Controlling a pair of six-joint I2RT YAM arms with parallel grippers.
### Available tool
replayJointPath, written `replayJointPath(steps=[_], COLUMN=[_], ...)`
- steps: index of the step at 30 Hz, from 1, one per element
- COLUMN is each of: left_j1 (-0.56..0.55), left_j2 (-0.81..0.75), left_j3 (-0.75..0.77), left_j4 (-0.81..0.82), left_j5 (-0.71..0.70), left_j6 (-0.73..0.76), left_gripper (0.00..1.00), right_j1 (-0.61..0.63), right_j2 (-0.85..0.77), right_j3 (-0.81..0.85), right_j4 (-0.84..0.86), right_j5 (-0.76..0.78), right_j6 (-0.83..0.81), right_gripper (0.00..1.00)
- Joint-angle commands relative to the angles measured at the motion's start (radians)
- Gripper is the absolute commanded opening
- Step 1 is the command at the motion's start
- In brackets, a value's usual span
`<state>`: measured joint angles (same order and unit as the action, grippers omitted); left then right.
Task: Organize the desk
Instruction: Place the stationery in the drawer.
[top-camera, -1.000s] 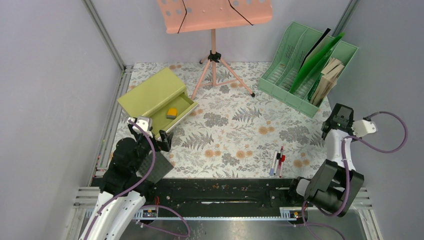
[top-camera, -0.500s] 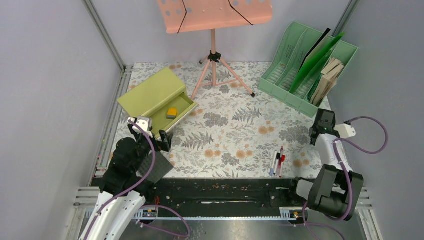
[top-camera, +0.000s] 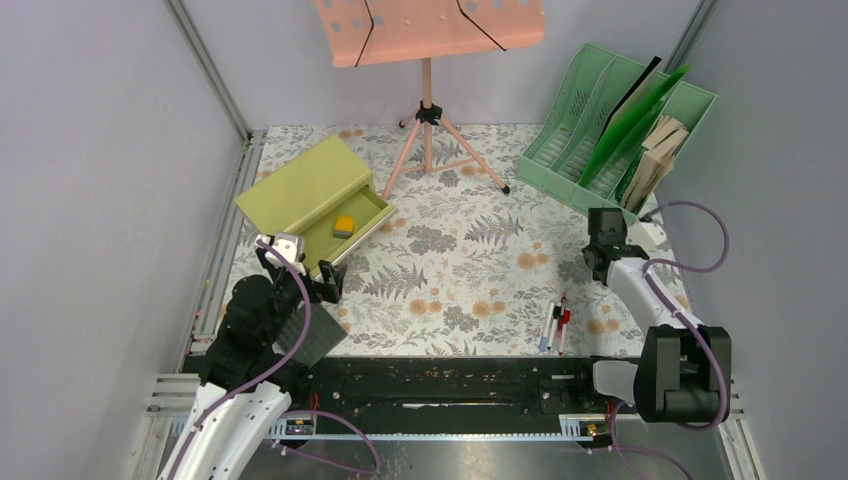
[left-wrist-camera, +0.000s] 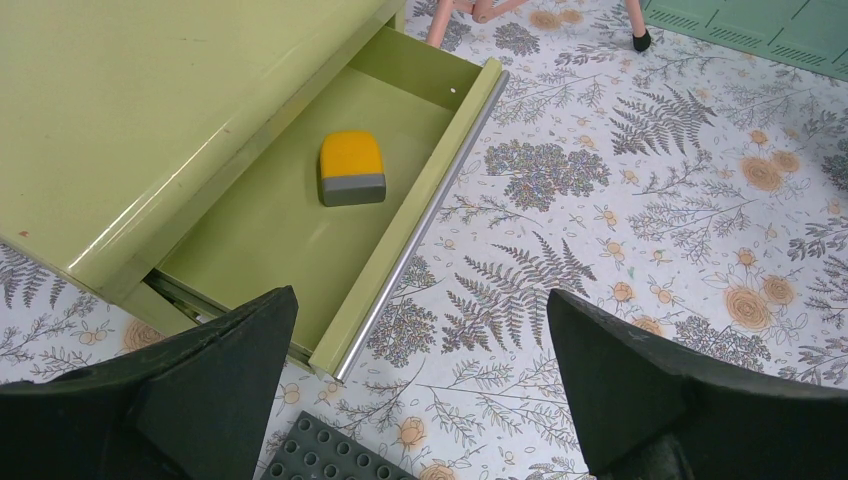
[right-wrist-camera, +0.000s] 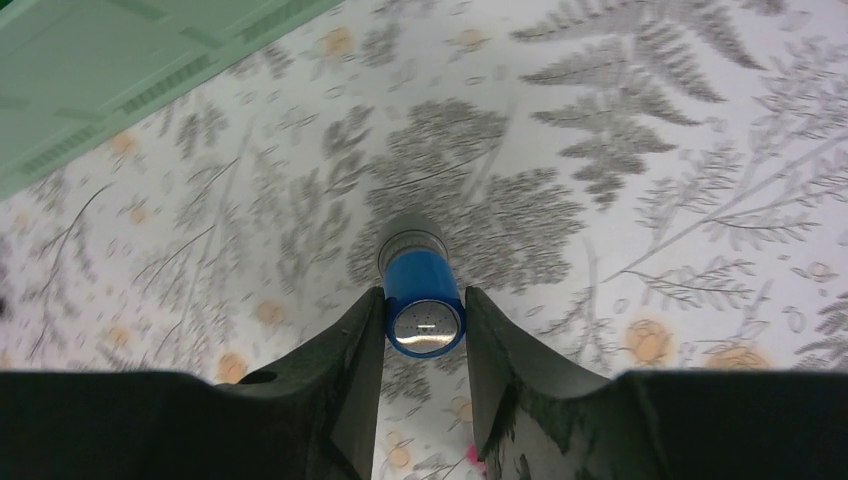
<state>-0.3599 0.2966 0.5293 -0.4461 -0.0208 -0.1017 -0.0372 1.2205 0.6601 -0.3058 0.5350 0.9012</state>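
Note:
The desk (top-camera: 470, 250) is a fern-and-flower printed top. My right gripper (top-camera: 603, 245) hangs over its right side, below the green file rack. In the right wrist view the right gripper (right-wrist-camera: 424, 296) is shut on a blue tube (right-wrist-camera: 421, 285) with a shiny silver end, held above the desk (right-wrist-camera: 650, 150). My left gripper (top-camera: 300, 272) is open at the near left; in the left wrist view the left gripper (left-wrist-camera: 420, 300) has only bare desk (left-wrist-camera: 640, 200) between its fingers, just in front of the open drawer (left-wrist-camera: 290, 220).
An olive cabinet (top-camera: 305, 180) has its drawer pulled out with a yellow-grey eraser (top-camera: 343, 225) inside. A dark studded plate (top-camera: 318, 342) lies by the left arm. Several pens (top-camera: 556, 325) lie near front right. A green file rack (top-camera: 620, 130) and pink music stand (top-camera: 428, 110) are at the back.
My right arm has swung left and away from the near edge, from the desk's right edge to over the surface near the file rack. The left arm has not moved.

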Motion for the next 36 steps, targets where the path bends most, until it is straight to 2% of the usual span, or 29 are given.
replayJointPath(steps=[1, 23, 28, 36], left_j1=[-0.003, -0.004, -0.003, -0.003], left_j2=[0.009, 0.033, 0.035, 0.036], left_j3=[-0.003, -0.006, -0.01, -0.018], left_j4=[0.057, 0.052, 0.053, 0.052], left_j5=[0.015, -0.02, -0.03, -0.124], left_j6=[0.014, -0.004, -0.007, -0.045], left_gripper=[0.99, 0.99, 0.99, 0.99], right_j1=[0.122, 0.637, 0.717, 0.839], right_j2=[0.046, 0.322, 0.373, 0.438], right_j3=[0.117, 0.508, 0.628, 0.808], right_j4=[-0.006, -0.119, -0.164, -0.246], right_j5=[0.049, 0.115, 0.104, 0.082], right_j6=[-0.06, -0.324, -0.343, -0.381], right_gripper=[0.0, 0.0, 0.0, 0.0])
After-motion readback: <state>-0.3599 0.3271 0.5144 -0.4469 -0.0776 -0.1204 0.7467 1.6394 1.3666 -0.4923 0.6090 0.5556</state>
